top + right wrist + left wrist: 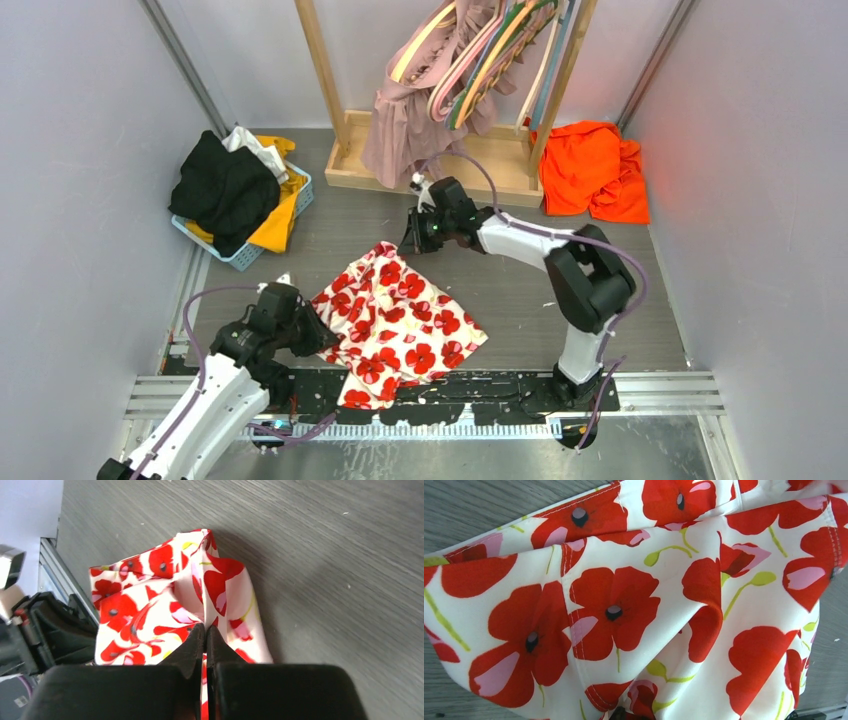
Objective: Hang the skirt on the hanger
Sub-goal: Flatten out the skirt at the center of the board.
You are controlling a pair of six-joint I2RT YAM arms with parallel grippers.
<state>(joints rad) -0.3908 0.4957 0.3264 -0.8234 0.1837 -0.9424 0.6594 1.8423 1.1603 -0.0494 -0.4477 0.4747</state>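
Skirt [400, 320], white with red poppies, lies spread on the grey table [500, 310] between both arms. At its 12 o'clock corner, the right gripper [415, 243] has its jaws pinched together on the cloth. The left gripper [315, 335] sits at its 9 o'clock edge, jaws hidden by fabric, grip impossible to tell.

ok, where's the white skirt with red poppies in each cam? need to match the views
Top external: white skirt with red poppy print lies lower centre.
Left wrist: the skirt fills nearly the whole frame.
Right wrist: the skirt sits left of centre, an edge pinched in the shut right gripper.
Shared landmark: grey wood-grain tabletop, visible in all three.
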